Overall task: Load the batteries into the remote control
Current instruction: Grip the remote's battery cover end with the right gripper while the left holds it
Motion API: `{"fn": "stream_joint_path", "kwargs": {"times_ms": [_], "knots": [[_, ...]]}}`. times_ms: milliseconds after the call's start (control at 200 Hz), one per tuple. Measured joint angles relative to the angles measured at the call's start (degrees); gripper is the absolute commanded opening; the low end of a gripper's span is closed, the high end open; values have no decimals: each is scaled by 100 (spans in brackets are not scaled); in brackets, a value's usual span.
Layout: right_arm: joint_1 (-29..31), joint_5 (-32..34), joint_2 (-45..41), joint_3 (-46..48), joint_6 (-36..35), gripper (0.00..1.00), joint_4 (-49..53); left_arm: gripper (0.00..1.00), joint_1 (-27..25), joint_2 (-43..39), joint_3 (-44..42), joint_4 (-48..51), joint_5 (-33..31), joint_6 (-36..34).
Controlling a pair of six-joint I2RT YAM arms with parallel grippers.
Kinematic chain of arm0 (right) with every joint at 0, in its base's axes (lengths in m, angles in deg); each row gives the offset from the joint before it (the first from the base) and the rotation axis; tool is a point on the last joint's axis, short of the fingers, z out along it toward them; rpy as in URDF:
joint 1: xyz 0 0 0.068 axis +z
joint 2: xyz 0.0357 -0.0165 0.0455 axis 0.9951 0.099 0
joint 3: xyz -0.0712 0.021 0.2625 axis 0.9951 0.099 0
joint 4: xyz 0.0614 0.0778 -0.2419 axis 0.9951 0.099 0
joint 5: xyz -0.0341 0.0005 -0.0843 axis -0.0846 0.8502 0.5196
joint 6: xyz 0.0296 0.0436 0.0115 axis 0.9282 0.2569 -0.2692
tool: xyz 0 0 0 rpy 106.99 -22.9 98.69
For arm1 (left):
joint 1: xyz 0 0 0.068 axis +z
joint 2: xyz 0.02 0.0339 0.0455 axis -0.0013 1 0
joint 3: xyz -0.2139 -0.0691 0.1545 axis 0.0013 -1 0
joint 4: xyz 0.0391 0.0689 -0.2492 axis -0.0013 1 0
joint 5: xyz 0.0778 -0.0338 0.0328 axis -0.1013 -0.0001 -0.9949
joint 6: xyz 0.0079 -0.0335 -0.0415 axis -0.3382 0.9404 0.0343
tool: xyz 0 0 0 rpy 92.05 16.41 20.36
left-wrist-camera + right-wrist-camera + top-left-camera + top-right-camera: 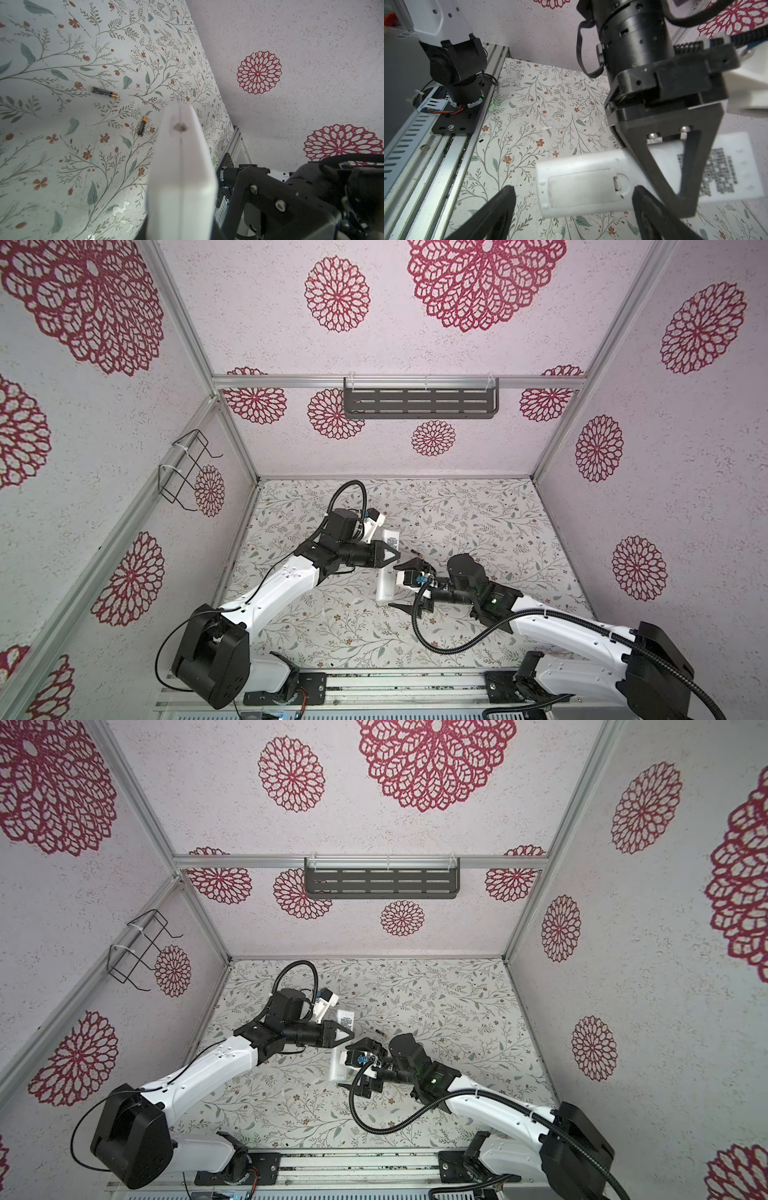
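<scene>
Above the counter (52, 145), remote (571, 164): clenched mid-length in my left claw (395, 556), back side up, cover (581, 191) on.
Right claw (573, 207): released, jaws straddling the cover end; I see no contact.
Batteries (105, 95): loose on the counter, second battery (143, 128) apart from it.
Risk: smooth shell may twist in my grip when I pry; round batteries may roll if nudged.
Surfaces: hard white plastic, flush cover with latch tab, ribbed black pads (508, 199).
</scene>
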Motion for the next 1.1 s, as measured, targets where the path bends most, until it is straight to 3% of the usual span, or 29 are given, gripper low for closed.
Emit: {"fn": "stream_joint_path", "kwargs": {"times_ms": [1101], "knots": [[85, 227, 457, -271, -37, 85, -11, 4, 37, 0, -238, -634, 52, 391]]}}
